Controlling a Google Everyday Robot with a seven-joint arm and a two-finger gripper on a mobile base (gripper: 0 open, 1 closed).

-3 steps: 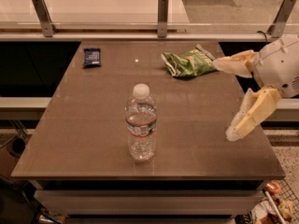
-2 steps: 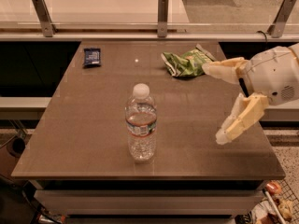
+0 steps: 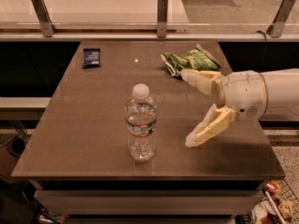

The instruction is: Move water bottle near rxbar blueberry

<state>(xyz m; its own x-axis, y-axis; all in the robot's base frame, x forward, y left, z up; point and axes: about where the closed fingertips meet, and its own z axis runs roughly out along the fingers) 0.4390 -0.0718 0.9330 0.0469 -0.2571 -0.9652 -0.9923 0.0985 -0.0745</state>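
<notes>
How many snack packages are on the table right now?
2. The rxbar blueberry lies at the far left corner; the green snack bag lies far right, just beyond the tool. The open tool hovers right of the water bottle. None seem hidden.

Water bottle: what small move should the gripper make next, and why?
Probably move the gripper toward the water bottle so its open jaws come around it. The bottle stands upright and ungrasped, apart from the gripper, and the rxbar blueberry lies far off near a back corner of the table.
</notes>
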